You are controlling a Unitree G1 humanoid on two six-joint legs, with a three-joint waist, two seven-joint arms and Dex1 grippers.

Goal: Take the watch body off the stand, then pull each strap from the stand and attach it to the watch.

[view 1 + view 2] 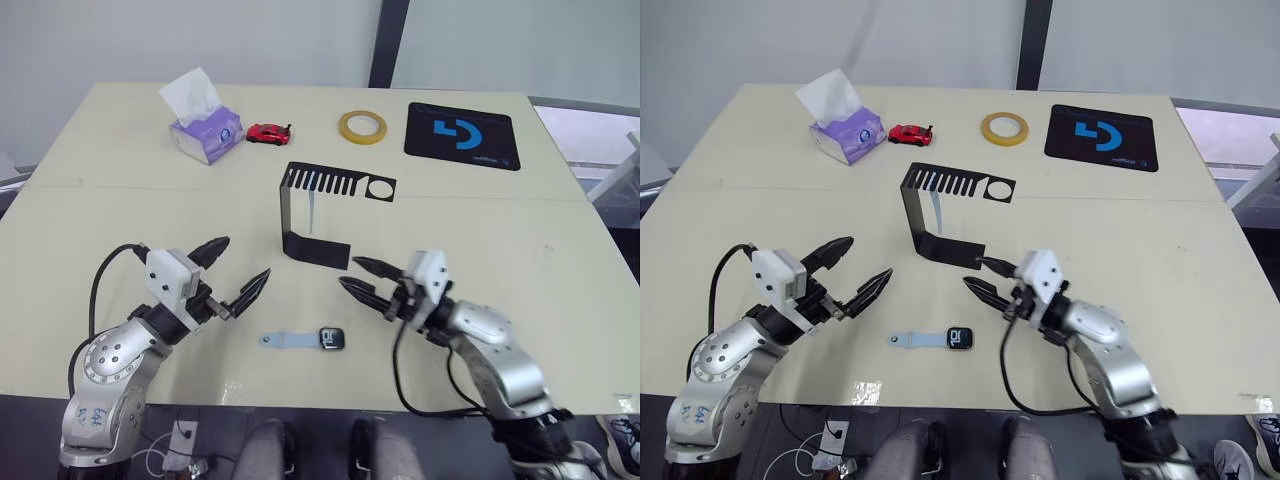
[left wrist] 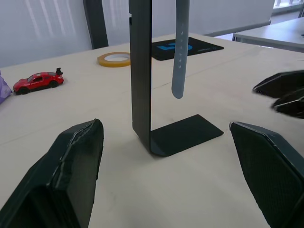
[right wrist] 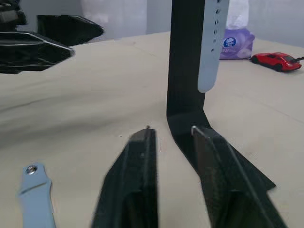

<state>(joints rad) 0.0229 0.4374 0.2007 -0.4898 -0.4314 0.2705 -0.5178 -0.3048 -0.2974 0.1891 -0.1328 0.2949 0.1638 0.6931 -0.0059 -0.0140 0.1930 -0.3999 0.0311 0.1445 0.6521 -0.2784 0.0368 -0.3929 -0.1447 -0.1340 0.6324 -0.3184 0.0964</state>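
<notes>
The watch body [image 1: 333,338] lies flat on the table near the front edge, between my two grippers. One pale blue strap [image 1: 286,340] lies joined to its left side. The other strap [image 2: 180,47] hangs from the top plate [image 1: 340,184] of the black stand [image 1: 289,215], which stands upright just beyond the watch. My left gripper [image 1: 246,257] hovers open to the left of the stand's foot, holding nothing. On the right, my right gripper [image 1: 349,272] is closing and empty, its fingertips [image 3: 148,137] close to the foot's front edge [image 3: 190,123].
At the back of the table are a purple tissue box [image 1: 205,130], a red toy car [image 1: 268,132], a yellow tape roll [image 1: 362,126] and a black mouse pad [image 1: 462,136] with a blue logo. The table's front edge [image 1: 330,408] runs just in front of the watch.
</notes>
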